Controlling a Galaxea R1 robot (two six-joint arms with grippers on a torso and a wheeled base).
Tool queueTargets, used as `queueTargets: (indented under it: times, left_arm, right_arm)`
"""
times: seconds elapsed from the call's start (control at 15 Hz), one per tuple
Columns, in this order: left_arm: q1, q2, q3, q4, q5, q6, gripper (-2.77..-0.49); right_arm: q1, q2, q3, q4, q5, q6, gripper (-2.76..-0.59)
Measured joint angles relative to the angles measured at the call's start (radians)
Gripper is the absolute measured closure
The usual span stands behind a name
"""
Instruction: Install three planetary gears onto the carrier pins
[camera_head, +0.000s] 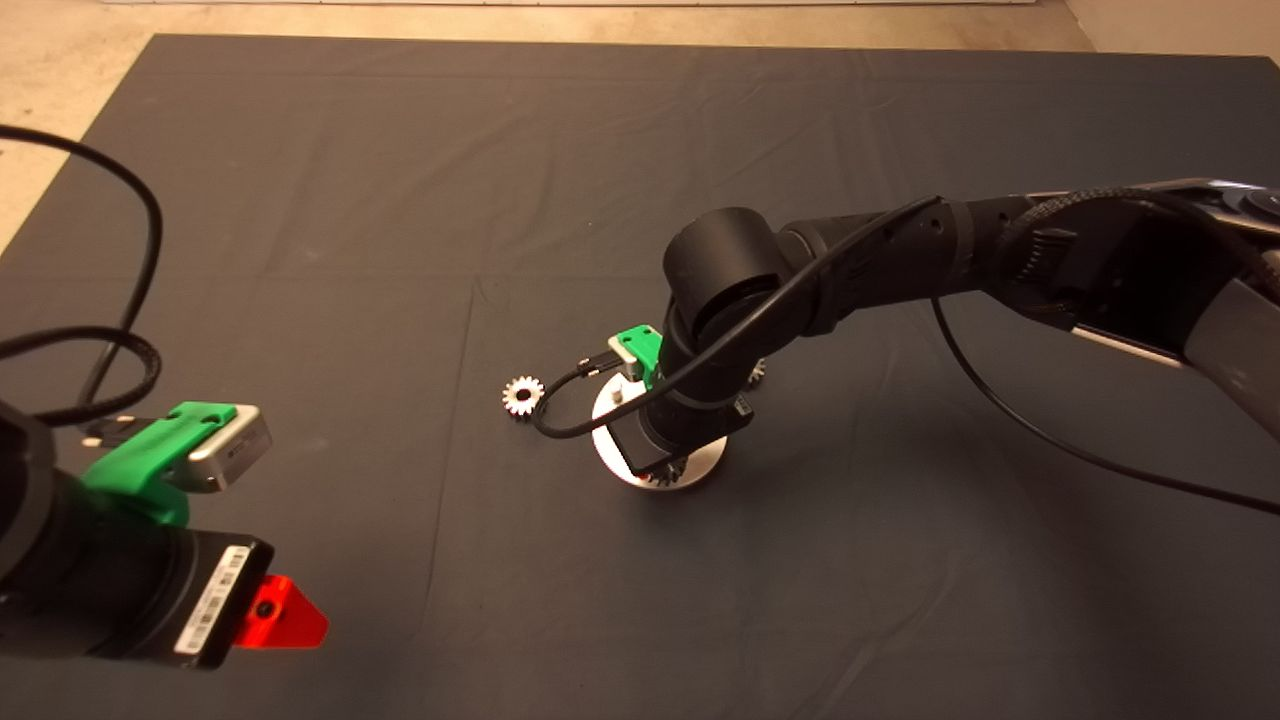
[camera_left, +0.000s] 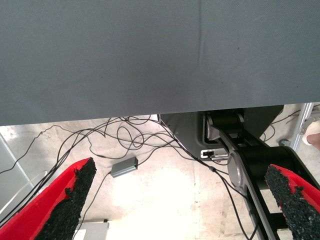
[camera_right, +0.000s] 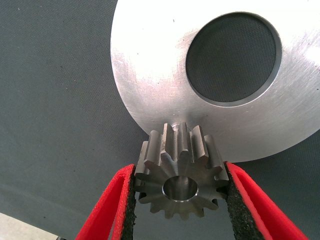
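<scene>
While the left gripper (camera_left: 180, 200) waits open, the right gripper (camera_right: 181, 200) clamps a gear (camera_right: 179, 172), seemingly above the disc's (camera_right: 150, 90) edge.

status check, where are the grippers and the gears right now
Right gripper shut on a gear at the white disc rim. Left gripper parked lower left, open. Second gear loose on mat. Nothing blocking.

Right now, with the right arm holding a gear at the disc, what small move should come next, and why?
Probably shift the gear sideways so its hole sits over the pin, then lower it. The right gripper grips it at the disc rim, the pin just beyond its teeth.
</scene>
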Motion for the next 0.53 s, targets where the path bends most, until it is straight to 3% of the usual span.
queueTargets:
  times: [0.53]
  left_arm:
    - [0.0, 0.0, 0.0, 0.0, 0.0, 0.0, -2.48]
  right_arm:
    - [0.0, 0.003, 0.0, -0.005, -0.003, -0.003, -1.1]
